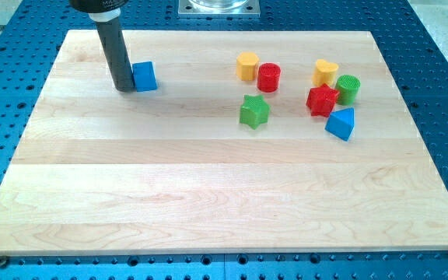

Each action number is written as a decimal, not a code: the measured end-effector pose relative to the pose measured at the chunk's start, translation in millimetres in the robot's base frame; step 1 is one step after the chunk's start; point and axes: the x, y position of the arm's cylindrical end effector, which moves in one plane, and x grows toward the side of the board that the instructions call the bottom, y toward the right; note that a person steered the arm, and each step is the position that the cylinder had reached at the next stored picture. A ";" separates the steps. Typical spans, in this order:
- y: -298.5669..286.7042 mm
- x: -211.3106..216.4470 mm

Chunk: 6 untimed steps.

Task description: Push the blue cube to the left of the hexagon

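Note:
The blue cube (145, 76) sits on the wooden board (208, 194) at the upper left. My tip (124, 88) rests on the board right against the cube's left side. The yellow hexagon (246, 67) lies well to the cube's right, near the view's top centre, with a red cylinder (268, 78) touching its right side.
A green star (253, 111) lies below the hexagon. Further right sits a cluster: a yellow heart (325, 72), a green cylinder (348, 89), a red star (321, 101) and a blue triangle (341, 124). A metal mount (218, 7) stands at the top edge.

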 end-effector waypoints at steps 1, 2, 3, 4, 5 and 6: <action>0.2 -9.3; 30.8 -14.4; 49.9 -22.3; 62.2 -17.3; 66.9 -14.9; 66.9 31.1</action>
